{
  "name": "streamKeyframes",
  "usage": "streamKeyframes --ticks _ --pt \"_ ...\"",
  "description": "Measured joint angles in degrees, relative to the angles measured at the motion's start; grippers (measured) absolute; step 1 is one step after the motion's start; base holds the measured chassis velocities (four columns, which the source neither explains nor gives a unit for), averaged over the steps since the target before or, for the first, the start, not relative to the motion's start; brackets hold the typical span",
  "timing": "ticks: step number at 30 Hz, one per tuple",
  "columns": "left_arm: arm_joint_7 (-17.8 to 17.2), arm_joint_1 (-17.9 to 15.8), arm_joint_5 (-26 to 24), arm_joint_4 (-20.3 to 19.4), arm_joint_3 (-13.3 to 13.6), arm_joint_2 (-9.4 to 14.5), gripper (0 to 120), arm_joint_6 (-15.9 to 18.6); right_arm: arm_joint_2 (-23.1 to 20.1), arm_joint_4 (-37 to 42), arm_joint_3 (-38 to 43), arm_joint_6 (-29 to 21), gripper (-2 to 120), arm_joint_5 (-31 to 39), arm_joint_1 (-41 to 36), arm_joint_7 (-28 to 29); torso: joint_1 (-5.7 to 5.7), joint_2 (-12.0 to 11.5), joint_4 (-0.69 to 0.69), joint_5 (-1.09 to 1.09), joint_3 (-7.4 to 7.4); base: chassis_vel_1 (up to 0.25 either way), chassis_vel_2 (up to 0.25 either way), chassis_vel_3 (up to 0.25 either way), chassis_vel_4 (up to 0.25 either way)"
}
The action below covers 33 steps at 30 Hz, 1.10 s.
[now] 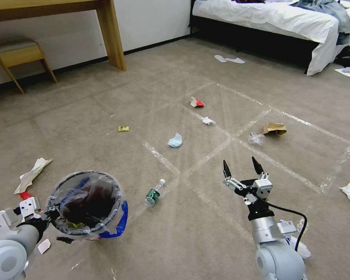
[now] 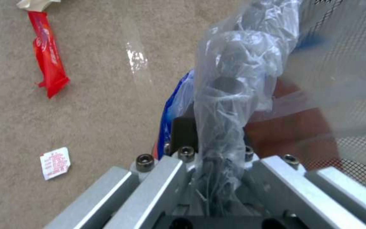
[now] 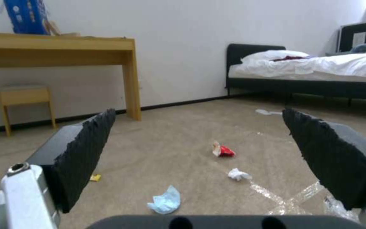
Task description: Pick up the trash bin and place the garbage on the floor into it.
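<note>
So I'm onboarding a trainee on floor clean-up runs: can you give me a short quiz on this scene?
1. True or false: the left end effector is clamped on the trash bin at its plastic-lined rim.
2. Which litter lies nearest the bin on the floor? A) bottle B) brown paper bag C) red-white carton
3. Fill in: the right end effector hangs over the carpet with its fingers ____.

Key: 1 true; 2 A; 3 open, holding nothing.
</note>
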Motion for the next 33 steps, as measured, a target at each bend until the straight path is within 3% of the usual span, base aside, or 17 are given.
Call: streamKeyframes --ticks 33 --pt "0.1 0.2 0.2 -0.6 0.0 -0.5 1 0.0 -0.4 0.2 0.0 0.1 100 -0.3 -0.2 0.7 0.00 0.0 0.00 0.00 0.00 -0.010 0.008 0.012 -0.009"
